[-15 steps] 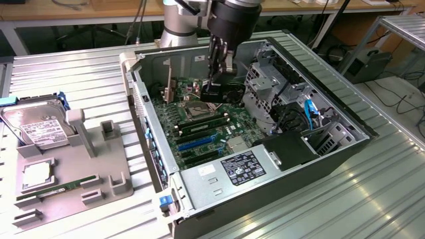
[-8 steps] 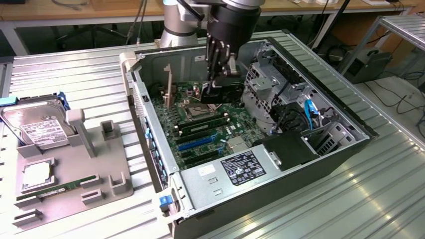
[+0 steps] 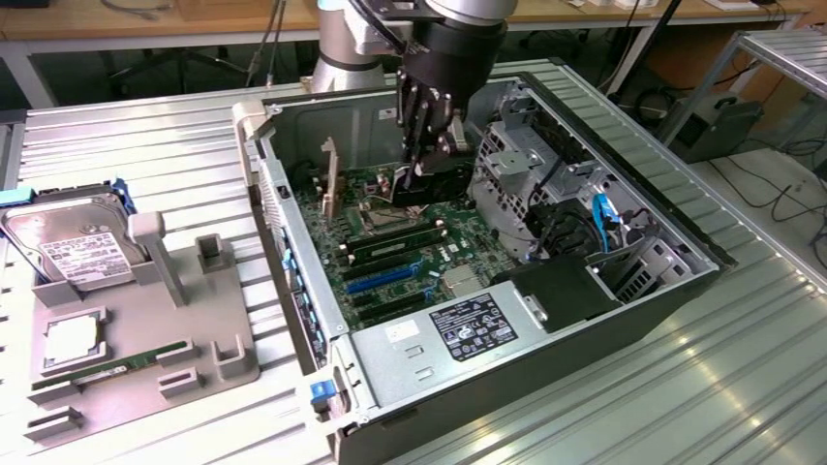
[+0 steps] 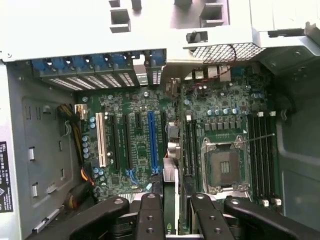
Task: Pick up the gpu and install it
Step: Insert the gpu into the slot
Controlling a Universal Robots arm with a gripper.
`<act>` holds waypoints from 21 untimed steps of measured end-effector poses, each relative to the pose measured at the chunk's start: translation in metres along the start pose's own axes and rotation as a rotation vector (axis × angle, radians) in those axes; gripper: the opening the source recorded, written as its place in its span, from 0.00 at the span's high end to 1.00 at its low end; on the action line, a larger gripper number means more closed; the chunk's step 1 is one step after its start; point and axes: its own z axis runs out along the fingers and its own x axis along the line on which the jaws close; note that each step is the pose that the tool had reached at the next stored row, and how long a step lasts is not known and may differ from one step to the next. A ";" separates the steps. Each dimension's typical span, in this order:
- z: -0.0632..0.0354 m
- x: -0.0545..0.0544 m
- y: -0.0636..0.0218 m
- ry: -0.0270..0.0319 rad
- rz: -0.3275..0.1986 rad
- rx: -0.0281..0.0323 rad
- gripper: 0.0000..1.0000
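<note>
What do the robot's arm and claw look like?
The arm is a round, shiny silver-grey tube that ends in a fat black cylinder. The claw is black too. Its long fingers are made of flat jointed bars with little round bolts on them.

gpu (image 4: 170,175) in hand (image 3: 427,155) above motherboard (image 3: 401,254) inside case (image 3: 282,208); hard drive (image 3: 72,244) on tray (image 3: 142,325) at the exterior view's left

Arm (image 3: 343,44) reaches down — tool (image 3: 427,160) vertical, fingers (image 4: 150,215) clamped.
</note>
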 end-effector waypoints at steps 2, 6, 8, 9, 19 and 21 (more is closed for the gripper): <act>0.0013 0.005 0.0000 -0.0064 -0.001 0.0021 0.74; 0.0053 0.014 0.0022 -0.0121 -0.002 0.0038 0.74; 0.0075 0.018 0.0041 -0.0129 -0.004 0.0043 0.74; 0.0087 0.020 0.0051 -0.0129 -0.005 0.0047 0.74; 0.0212 0.029 0.0126 -0.0145 -0.036 0.0093 0.74; 0.0239 0.030 0.0149 -0.0201 -0.046 0.0109 0.74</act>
